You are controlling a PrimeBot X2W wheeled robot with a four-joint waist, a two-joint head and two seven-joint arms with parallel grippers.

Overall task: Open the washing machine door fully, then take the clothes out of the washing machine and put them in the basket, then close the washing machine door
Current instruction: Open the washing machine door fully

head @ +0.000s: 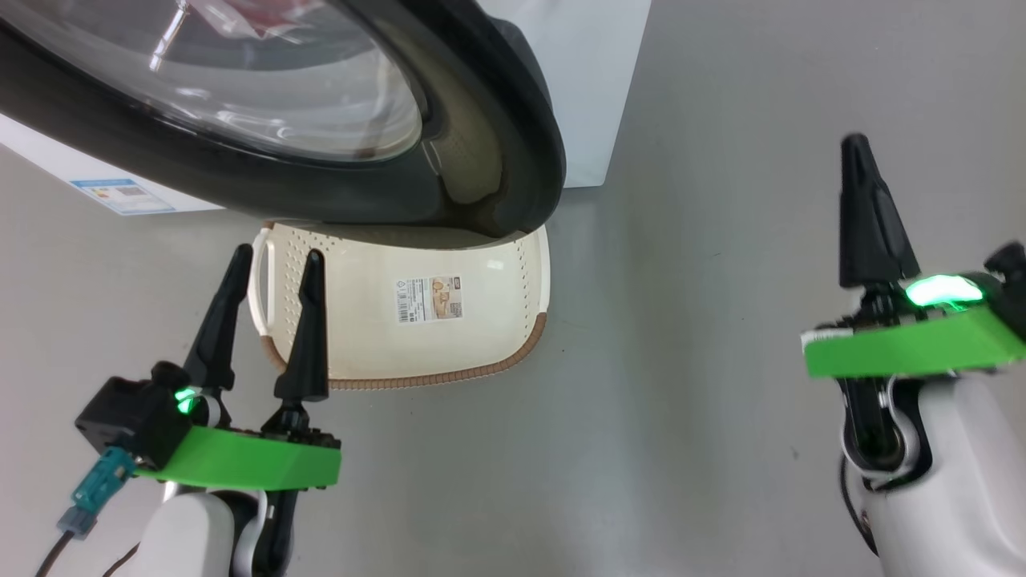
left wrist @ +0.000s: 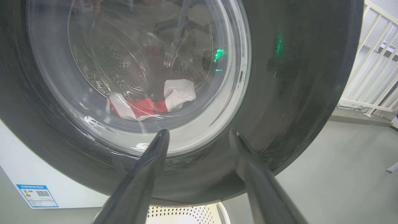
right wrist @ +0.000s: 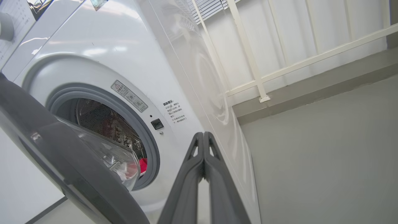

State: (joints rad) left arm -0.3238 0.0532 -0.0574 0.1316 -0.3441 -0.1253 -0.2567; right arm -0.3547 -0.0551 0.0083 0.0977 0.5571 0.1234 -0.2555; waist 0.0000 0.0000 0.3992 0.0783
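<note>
With my left gripper (head: 277, 256) spread empty and my right gripper (head: 856, 148) pinched closed, I may clip the basket (head: 481, 336) beneath the half-open washing machine door (head: 513, 120).

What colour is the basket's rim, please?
Brown, on the cream basket; clearest in the head view.

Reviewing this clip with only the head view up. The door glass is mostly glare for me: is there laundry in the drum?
Observer: Yes. Through the washing machine door in the left wrist view, red and white clothes lie at the bottom of the drum.
Operator: How far is the door off the machine?
Observer: Partway. The right wrist view shows the grey ring of the washing machine exposed, with a bit of red fabric showing in the gap.
</note>
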